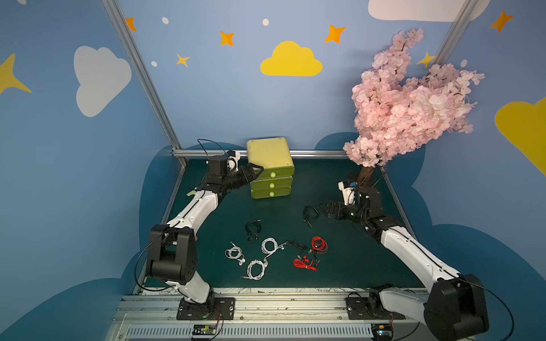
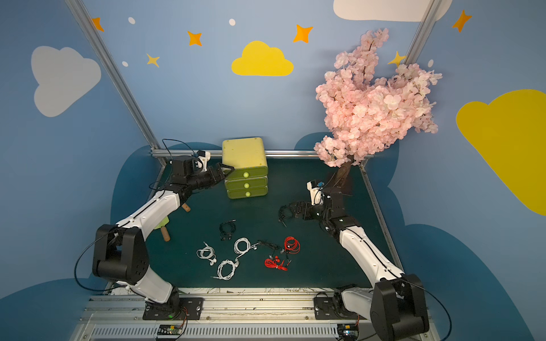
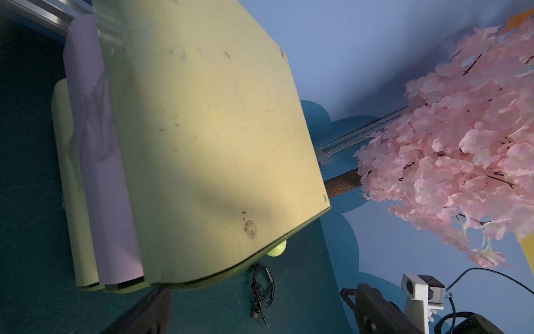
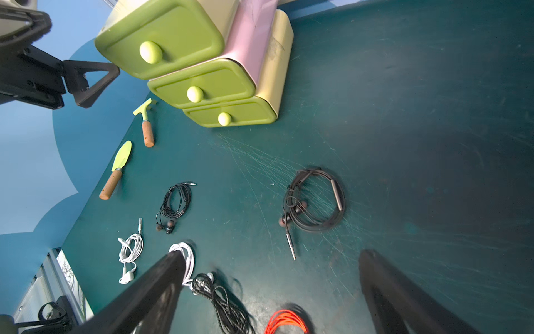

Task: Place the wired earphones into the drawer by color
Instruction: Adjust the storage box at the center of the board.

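While all eight wired earphones are lying out on the dark green mat (image 1: 354, 259), none is sitting in a drawer yet, so the sorting seems to be only beginning. The three fronts of the green drawer unit (image 1: 270, 159) are showing shut in both top views.

The left gripper (image 1: 256, 172) is hovering just beside the left corner of the top drawer (image 4: 161, 40), its jaws standing spread and empty; it is not reaching the round knob (image 1: 273, 174). The right gripper (image 4: 271, 254) is hanging near the first black bundle (image 4: 315, 199), jaws likewise spread wide, the coil lying ahead of them rather than between them.

A second black bundle (image 1: 253, 228) is lying nearer the middle. The third black bundle (image 1: 297, 245) is trailing between a white coil (image 1: 269, 245) and a red coil (image 1: 319, 245); whether it is touching them I cannot tell. Two further white coils are lying toward the front, one (image 1: 235, 253) beside the other (image 1: 256, 269); the second red coil (image 1: 304, 263) is lying close by.

Judging from this, the left arm is preparing to push and turn the drawer unit while the right is heading for its drawers. The next move is calling for the left jaws to push at the unit's left side, turning its fronts toward the right arm; the right must later be pinching several strands at once, since thin cable is likely to slip or uncoil.
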